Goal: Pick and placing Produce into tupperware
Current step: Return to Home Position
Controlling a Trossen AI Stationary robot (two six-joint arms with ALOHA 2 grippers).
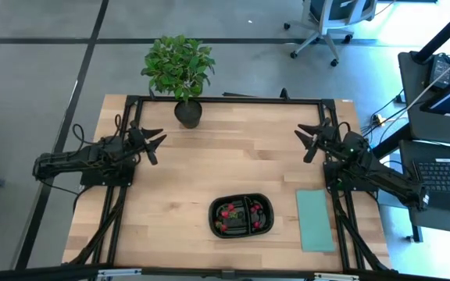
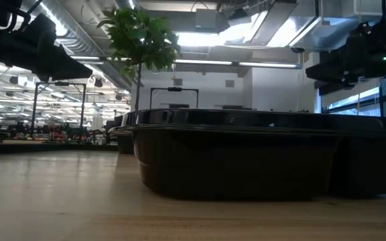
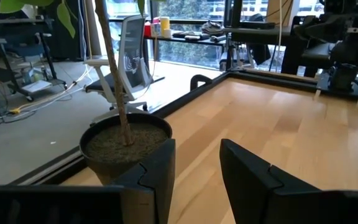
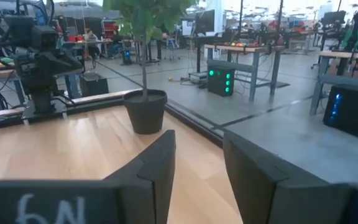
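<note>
The black oval tupperware (image 1: 241, 216) sits on the table near its near edge, right of centre, and fills the low view (image 2: 260, 152). Small red berries (image 1: 228, 211) lie inside both of its compartments. My left gripper (image 1: 155, 144) hovers open at the table's left side, pointing toward the middle, far from the container. My right gripper (image 1: 309, 142) hovers open at the table's right side, pointing toward the far left. Both hold nothing. In the left wrist view the open fingers (image 3: 197, 180) frame bare tabletop; the right wrist view shows the same (image 4: 197, 174).
A leafy potted plant (image 1: 180, 74) stands at the table's far edge, left of centre, close to the left gripper (image 3: 126, 140). A flat pale teal rectangle (image 1: 316, 219) lies right of the container. A black frame (image 1: 233, 99) runs along the table's far edge. Bare wood lies between the arms.
</note>
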